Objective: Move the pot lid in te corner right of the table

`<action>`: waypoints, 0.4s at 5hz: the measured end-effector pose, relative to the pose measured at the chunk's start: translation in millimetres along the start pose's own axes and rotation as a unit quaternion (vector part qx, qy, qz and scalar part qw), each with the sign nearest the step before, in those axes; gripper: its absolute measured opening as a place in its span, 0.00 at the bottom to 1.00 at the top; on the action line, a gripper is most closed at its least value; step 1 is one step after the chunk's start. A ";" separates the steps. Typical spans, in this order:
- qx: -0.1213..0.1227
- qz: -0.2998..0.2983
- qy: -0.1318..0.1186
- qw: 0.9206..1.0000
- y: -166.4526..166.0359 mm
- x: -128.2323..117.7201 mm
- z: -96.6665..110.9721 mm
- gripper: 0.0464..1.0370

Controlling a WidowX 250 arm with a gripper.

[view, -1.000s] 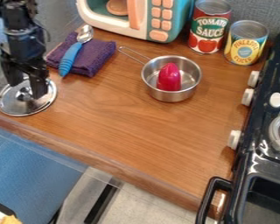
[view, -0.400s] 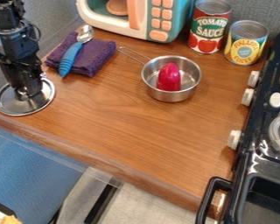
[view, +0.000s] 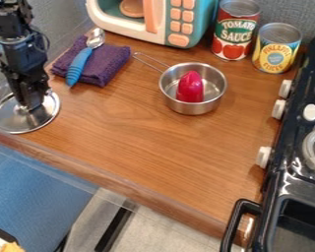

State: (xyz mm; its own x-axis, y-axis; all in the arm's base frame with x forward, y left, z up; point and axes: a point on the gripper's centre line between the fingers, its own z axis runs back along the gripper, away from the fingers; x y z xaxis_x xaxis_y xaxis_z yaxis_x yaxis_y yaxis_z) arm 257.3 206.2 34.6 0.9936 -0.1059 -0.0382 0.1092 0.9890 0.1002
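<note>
Wooden table (view: 153,147), one black gripper (view: 32,103) clamped on one metal pot lid (view: 10,119)
One stove (view: 286,133) stands right; one toy microwave (view: 124,27), back. At the view's left, the lid sits directly beneath the gripper. Then one saucepan (view: 193,108), one purple cloth (view: 110,66), two cans (view: 236,35), one spoon (view: 77,66).

The red-labelled can (view: 235,33) bears the words "TOMATO SAUCE". The yellow-labelled can (view: 276,50) reads "PINEAPPLE"; the word beneath is not clearly legible.
</note>
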 end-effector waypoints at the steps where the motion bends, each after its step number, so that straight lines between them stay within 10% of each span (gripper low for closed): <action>1: 0.005 -0.005 -0.003 1.000 -4.2 -3.3 1.4 0.23; 2: 0.005 -0.009 -0.002 1.000 -12.0 -1.9 3.8 0.23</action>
State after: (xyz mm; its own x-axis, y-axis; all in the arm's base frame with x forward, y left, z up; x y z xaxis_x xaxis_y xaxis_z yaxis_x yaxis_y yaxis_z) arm 254.2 194.2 37.2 0.9915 -0.1249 -0.0363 0.1281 0.9857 0.1094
